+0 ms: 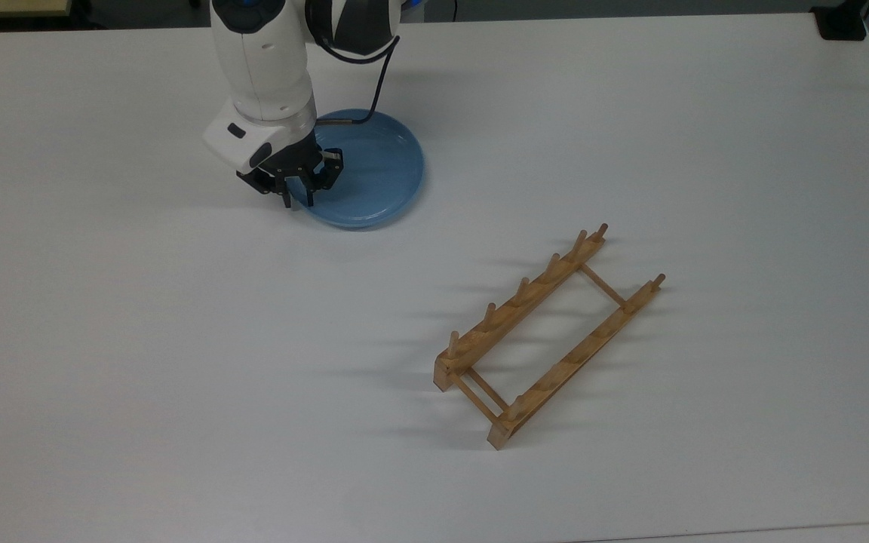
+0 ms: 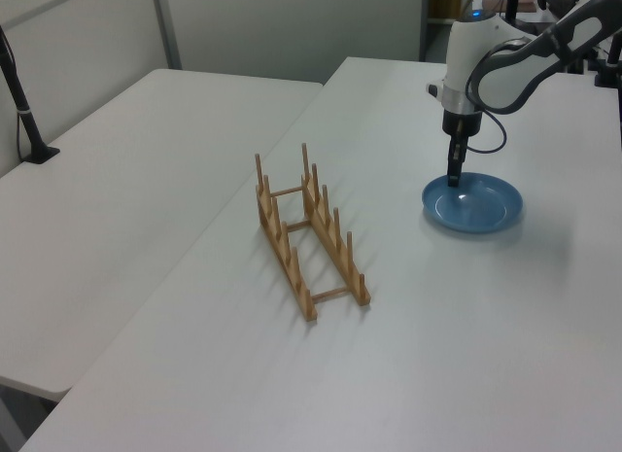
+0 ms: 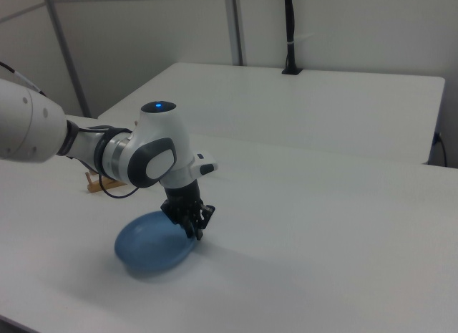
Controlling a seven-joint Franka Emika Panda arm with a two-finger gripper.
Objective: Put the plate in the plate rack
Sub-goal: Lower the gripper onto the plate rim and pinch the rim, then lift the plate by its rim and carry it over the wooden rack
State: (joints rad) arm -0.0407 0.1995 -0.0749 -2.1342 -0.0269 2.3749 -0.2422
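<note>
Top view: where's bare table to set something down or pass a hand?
Free: the wide strip between the plate and the plate rack, and the table on the top view's left of the rack. Crowded: the plate's rim, where the gripper sits.

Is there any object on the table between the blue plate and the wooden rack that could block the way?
Nothing visible does. In the top view, the white table is bare between the plate and the plate rack. The gripper is already at the plate's rim.
</note>
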